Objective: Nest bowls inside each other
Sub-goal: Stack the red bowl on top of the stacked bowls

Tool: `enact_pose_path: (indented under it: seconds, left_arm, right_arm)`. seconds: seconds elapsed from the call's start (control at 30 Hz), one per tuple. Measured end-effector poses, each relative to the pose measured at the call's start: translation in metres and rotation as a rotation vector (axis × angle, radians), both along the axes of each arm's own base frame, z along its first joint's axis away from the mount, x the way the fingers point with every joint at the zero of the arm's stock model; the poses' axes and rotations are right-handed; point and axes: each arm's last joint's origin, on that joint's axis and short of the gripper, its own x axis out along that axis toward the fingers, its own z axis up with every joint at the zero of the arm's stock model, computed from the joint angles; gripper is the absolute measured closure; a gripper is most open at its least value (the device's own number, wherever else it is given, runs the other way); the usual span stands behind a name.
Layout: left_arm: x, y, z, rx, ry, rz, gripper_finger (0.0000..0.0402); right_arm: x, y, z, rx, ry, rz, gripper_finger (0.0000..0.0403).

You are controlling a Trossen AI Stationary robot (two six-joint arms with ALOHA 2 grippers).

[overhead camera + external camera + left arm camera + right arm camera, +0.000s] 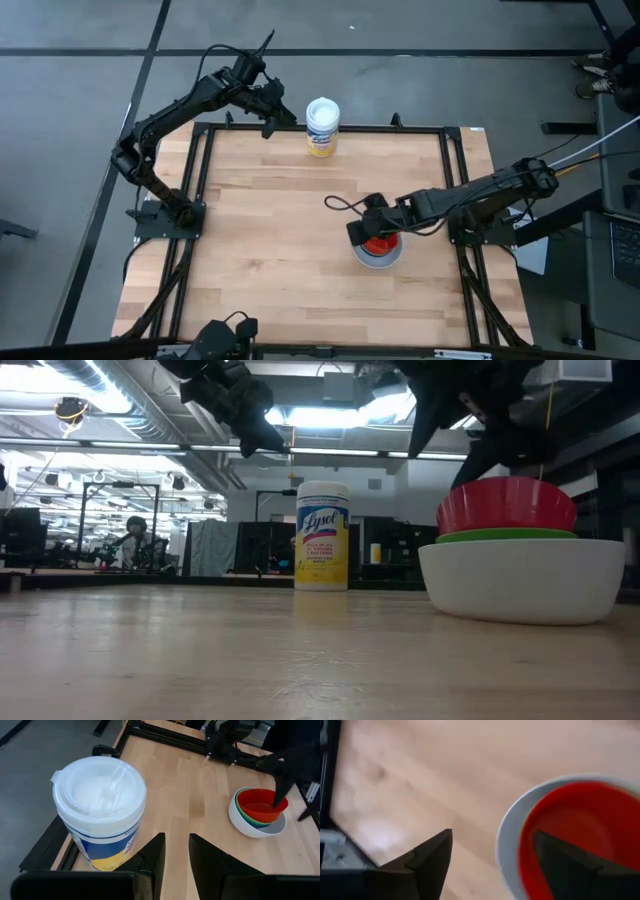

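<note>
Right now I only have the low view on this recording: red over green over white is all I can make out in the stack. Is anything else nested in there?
Observer: Yes. The left wrist view shows a cyan rim below the green bowl and the red bowl, all inside the white bowl. A dark blue one I cannot make out.
Operator: Is the right gripper holding the red bowl?
Observer: No. The right gripper is open, one finger over the red bowl, the other outside the white rim.
Operator: And the left arm?
Observer: From above, the left gripper waits at the table's far edge, beside the white tub.
</note>
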Motion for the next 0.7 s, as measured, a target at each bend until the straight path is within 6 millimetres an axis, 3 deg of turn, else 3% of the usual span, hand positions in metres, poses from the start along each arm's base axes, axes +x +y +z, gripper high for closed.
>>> enact_pose_path:
  seconds: [0.13,0.3,0.4,0.57,0.7]
  left_arm:
    - [0.0,0.0,0.0,0.0,0.0,0.0,0.032]
    - [0.0,0.0,0.0,0.0,0.0,0.0,0.032]
    - [0.0,0.0,0.0,0.0,0.0,0.0,0.032]
    - [0.0,0.0,0.0,0.0,0.0,0.0,0.032]
    - [0.0,0.0,0.0,0.0,0.0,0.0,0.032]
  right_arm:
    - [-0.011,-0.01,0.012,-0.058,-0.007,-0.039,0.0136]
    - [-0.017,-0.013,0.032,-0.083,-0.129,-0.047,0.0187]
    - [-0.017,-0.009,0.039,-0.085,-0.193,-0.017,0.0242]
    - [-0.011,0.003,0.047,-0.104,-0.309,0.086,0.0383]
    - [-0.011,0.013,0.05,-0.044,-0.341,0.15,0.0395]
